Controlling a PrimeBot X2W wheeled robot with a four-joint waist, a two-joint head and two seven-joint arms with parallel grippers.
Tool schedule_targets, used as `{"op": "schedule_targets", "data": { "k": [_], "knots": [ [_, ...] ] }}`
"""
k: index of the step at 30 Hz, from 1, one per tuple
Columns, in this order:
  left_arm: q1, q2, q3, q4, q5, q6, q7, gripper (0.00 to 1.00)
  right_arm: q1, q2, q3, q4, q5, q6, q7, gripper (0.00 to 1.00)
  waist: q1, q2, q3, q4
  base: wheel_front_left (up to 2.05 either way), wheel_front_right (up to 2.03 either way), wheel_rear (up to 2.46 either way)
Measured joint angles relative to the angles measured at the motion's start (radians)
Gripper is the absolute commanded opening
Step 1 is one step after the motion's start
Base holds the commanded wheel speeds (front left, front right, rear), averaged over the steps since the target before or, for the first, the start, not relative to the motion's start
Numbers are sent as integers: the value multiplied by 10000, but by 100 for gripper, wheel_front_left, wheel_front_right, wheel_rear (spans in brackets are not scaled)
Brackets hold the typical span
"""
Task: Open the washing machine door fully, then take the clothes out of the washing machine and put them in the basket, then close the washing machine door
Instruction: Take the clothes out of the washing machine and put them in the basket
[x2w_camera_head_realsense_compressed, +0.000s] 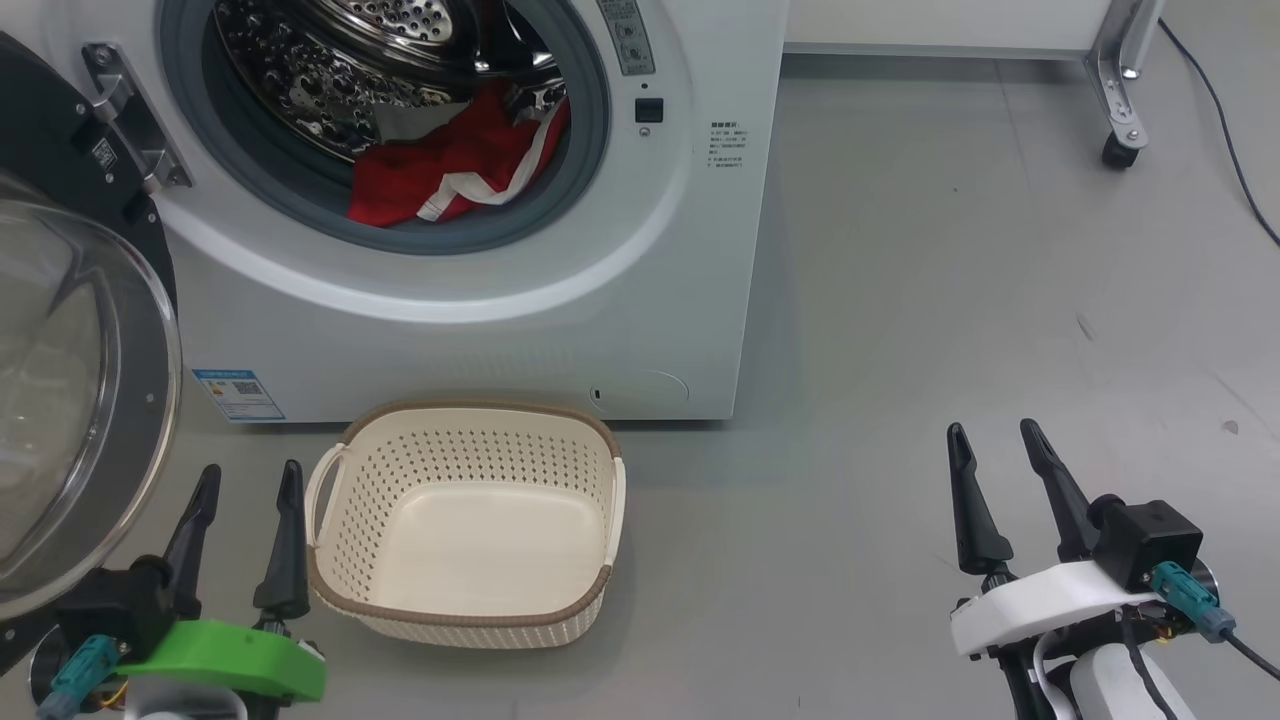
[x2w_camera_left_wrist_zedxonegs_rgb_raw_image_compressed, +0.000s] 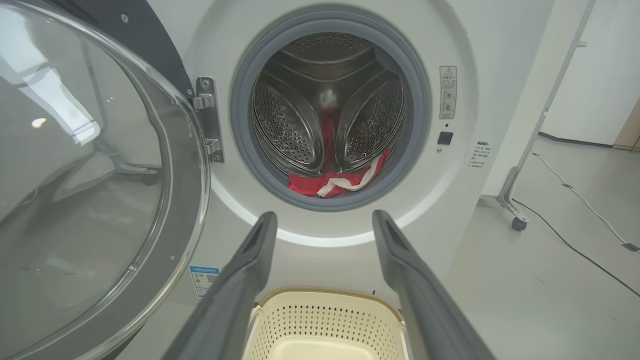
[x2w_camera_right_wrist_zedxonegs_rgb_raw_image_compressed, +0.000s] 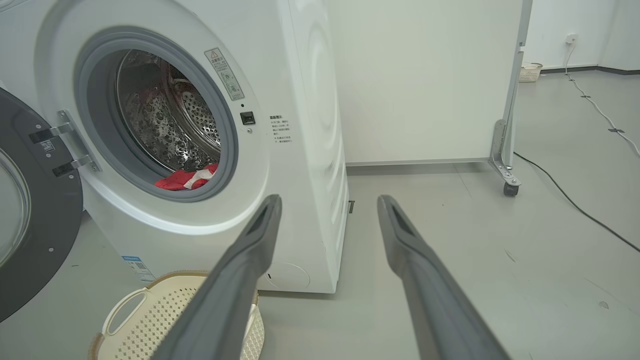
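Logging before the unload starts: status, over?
Open and empty: left gripper, right gripper. The washing machine door stands open, clothes in drum. Empty basket on floor below. Nothing between drum and basket.

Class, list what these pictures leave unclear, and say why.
Head view: the clothes lie heaped, folds hiding how many.
Head view: left edge cuts off the washing machine door.
Left wrist view: bottom edge cuts off the basket.
Head view: blue label print too small.
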Motion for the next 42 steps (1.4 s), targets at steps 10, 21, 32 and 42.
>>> {"op": "schedule_targets", "data": {
  "k": [10, 21, 32, 42],
  "knots": [
    [2, -4, -71, 8, 2, 0, 0, 100, 0, 19, 0, 19, 0, 2, 0, 100, 0, 0, -31, 23, 105, -105, 0],
    [6, -10, -230, 10, 2, 0, 0, 100, 0, 46, 0, 33, 0, 2, 0, 100, 0, 0, -66, 2, 61, -61, 0],
    [8, -19, -362, 71, 2, 0, 0, 100, 0, 71, 4, 67, 0, 2, 0, 100, 0, 0, -74, -19, 19, -19, 0],
    [14, -8, -472, 121, 4, 0, 0, 100, 0, 79, 52, 96, 0, 2, 0, 100, 0, 0, -114, -44, 0, 0, 0]
  ]
}}
